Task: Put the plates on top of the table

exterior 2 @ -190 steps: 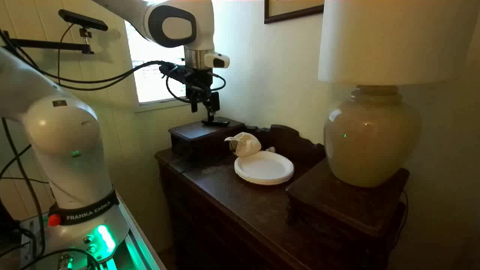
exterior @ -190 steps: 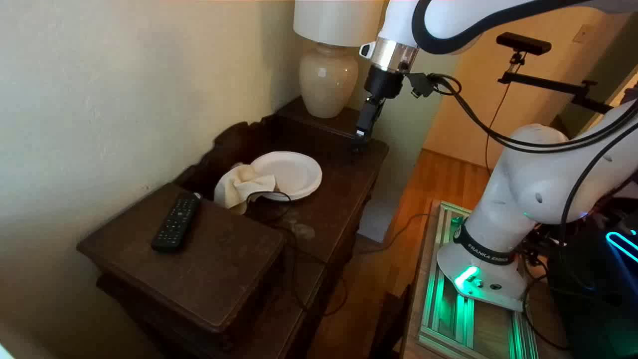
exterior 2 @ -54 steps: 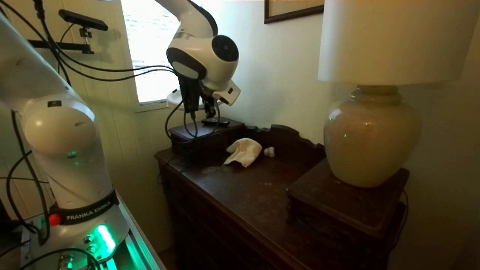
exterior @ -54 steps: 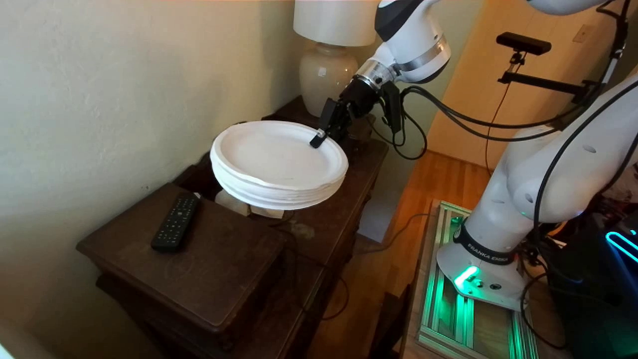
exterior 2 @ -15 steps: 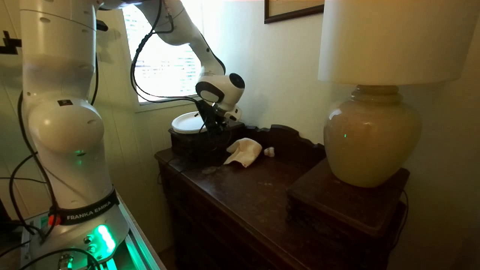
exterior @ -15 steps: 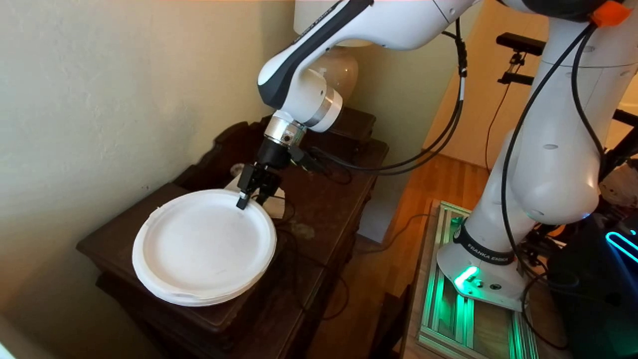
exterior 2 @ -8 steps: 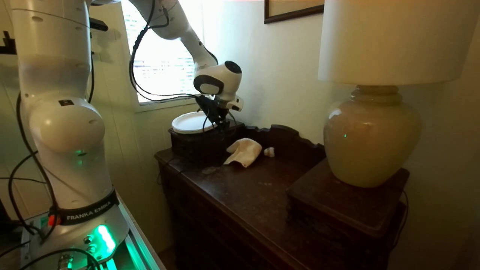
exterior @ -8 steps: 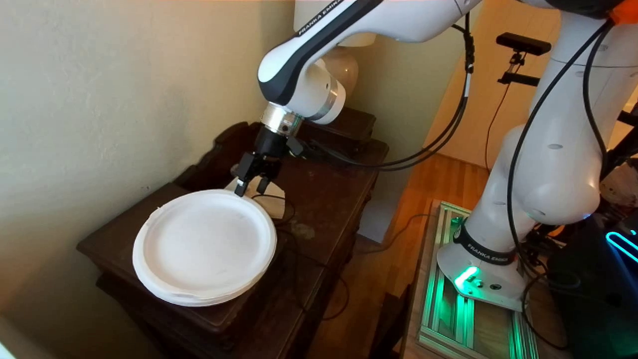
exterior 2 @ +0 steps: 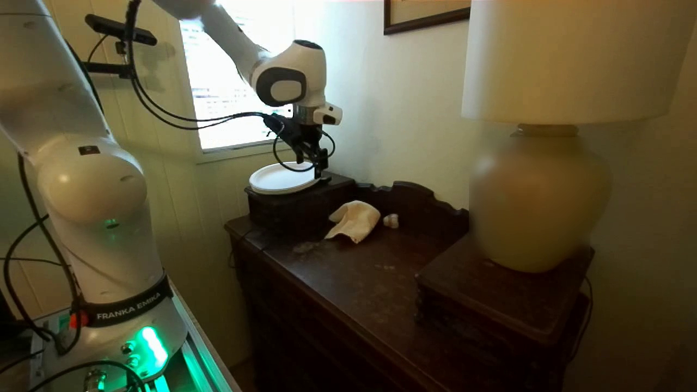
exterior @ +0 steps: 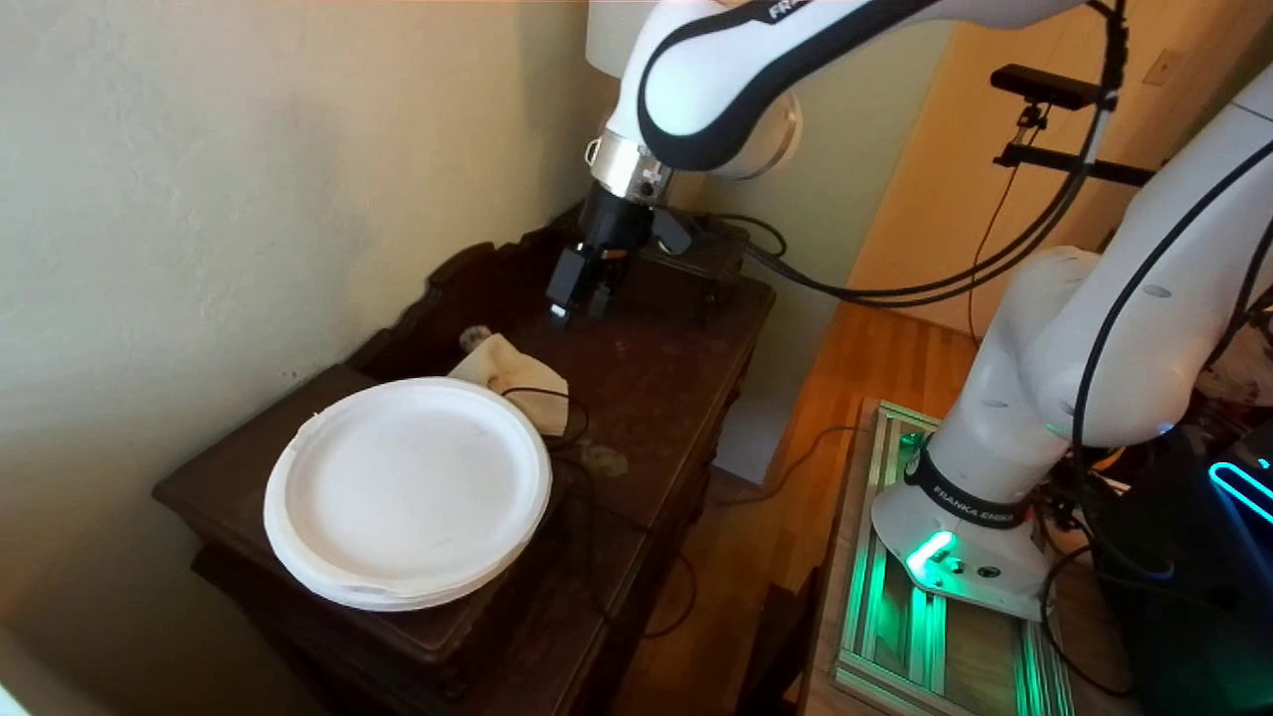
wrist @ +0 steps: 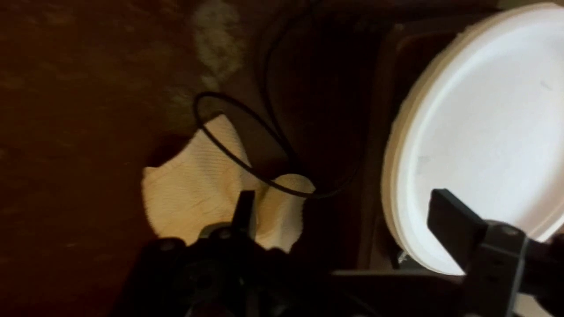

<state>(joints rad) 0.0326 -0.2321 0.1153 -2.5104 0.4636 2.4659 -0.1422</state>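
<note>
The stack of white plates [exterior: 408,487] lies on the raised dark wooden end section [exterior: 224,462] of the dresser. The stack also shows in an exterior view [exterior 2: 277,181] and at the right of the wrist view [wrist: 489,119]. My gripper [exterior: 579,310] is open and empty, up and away from the plates, above the dresser's lower top [exterior: 646,388]. In the wrist view its fingers [wrist: 343,198] stand wide apart with nothing between them. One finger overlaps the plates in that picture. The remote control is mostly hidden by the stack.
A cream cloth [exterior: 517,383] lies on the lower top beside the raised section, with a black cable [wrist: 246,163] looped over it. A small pale object [exterior 2: 391,220] is by the back board. A large lamp [exterior 2: 536,201] stands on the opposite raised section.
The plates went from the lower top, held by my gripper, onto the raised section over the remote. My gripper has since let go and moved up and away toward the lamp.
</note>
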